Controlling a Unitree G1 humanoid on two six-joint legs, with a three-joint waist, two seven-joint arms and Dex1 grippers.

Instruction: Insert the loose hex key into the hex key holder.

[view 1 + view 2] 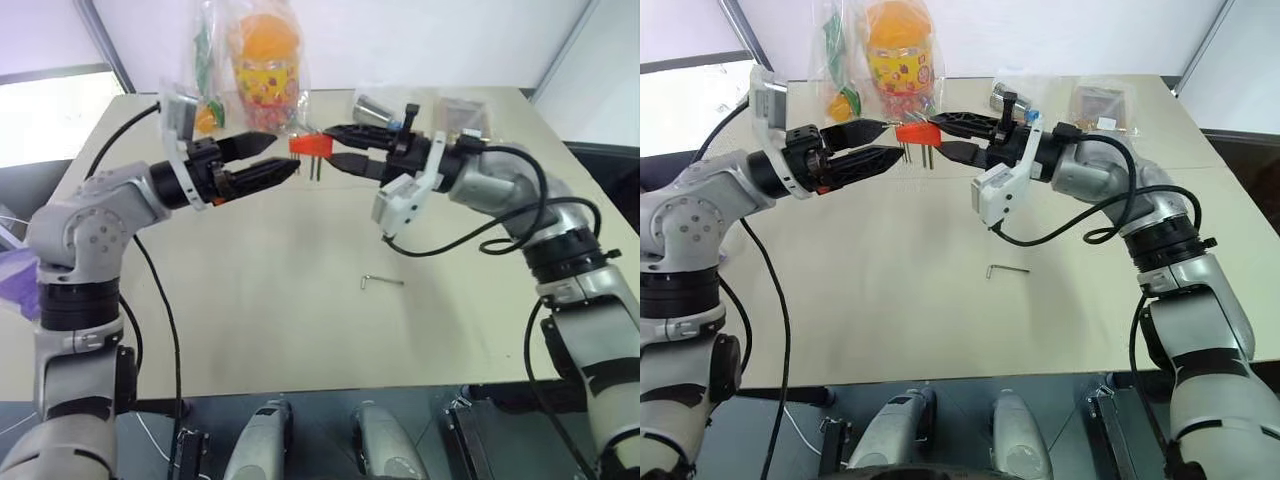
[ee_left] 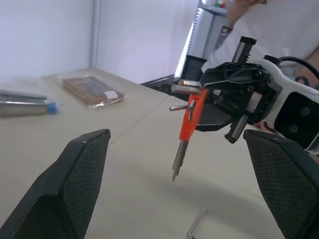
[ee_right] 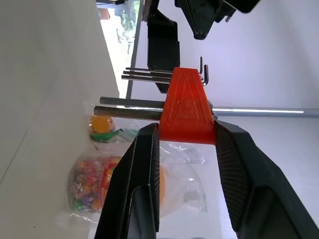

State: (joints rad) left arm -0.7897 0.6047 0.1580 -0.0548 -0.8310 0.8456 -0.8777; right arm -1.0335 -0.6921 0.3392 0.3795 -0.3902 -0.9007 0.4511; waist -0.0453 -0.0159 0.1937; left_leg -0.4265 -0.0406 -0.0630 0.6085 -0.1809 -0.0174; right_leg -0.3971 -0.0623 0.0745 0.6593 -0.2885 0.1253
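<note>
Beige table (image 1: 300, 330): one thin L-shaped grey hex key (image 1: 382, 281) lying flat, long axis left-right. Right gripper (image 3: 185, 144) pinches one red-orange plastic holder (image 1: 310, 146), keys hanging downward; left gripper (image 1: 268, 158) spread.

Count of things on and above the worktop (image 1: 300, 330)

One loose hex key (image 1: 382, 281) lies just right of centre in the head views; one red hex key holder (image 1: 310, 146) sits at upper centre, with about five metal keys through it as the right wrist view shows them. Two claws: the left claw (image 1: 268, 158) at upper left and the right claw (image 1: 336, 147) at upper centre. Along the top edge are one bag with an orange-lidded tub (image 1: 265, 55), one metal cylinder (image 1: 373, 108), and one clear packet with a brown item (image 1: 1102, 105).
</note>
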